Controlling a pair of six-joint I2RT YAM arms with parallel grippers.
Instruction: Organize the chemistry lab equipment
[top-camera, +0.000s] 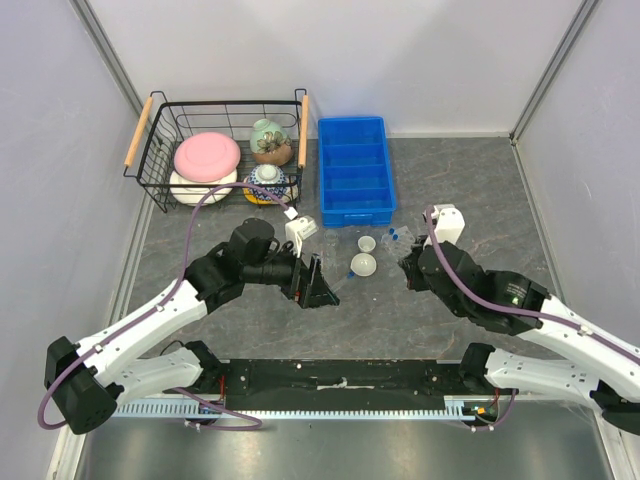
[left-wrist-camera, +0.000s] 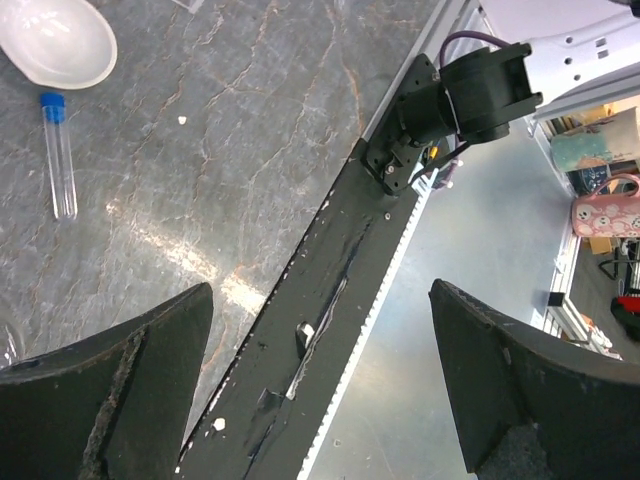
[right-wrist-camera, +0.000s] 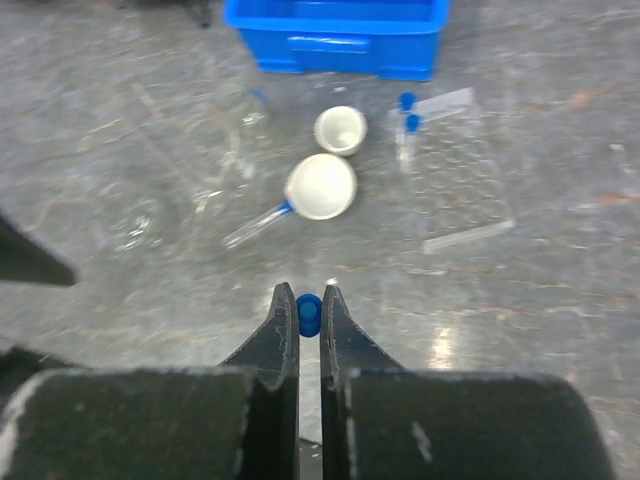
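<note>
My right gripper is shut on a clear tube, its blue cap showing between the fingertips, well above the table. In the top view this gripper sits right of two small white dishes. Another blue-capped tube lies beside the larger dish. Two more stand in a clear rack. A clear glass flask shows faintly near the bin. My left gripper is open and empty, left of the dishes; its wrist view shows a dish and a tube.
A blue divided bin stands behind the dishes. A black wire basket with pink, white and patterned crockery sits at the back left. The black base rail runs along the near edge. Grey walls close in both sides.
</note>
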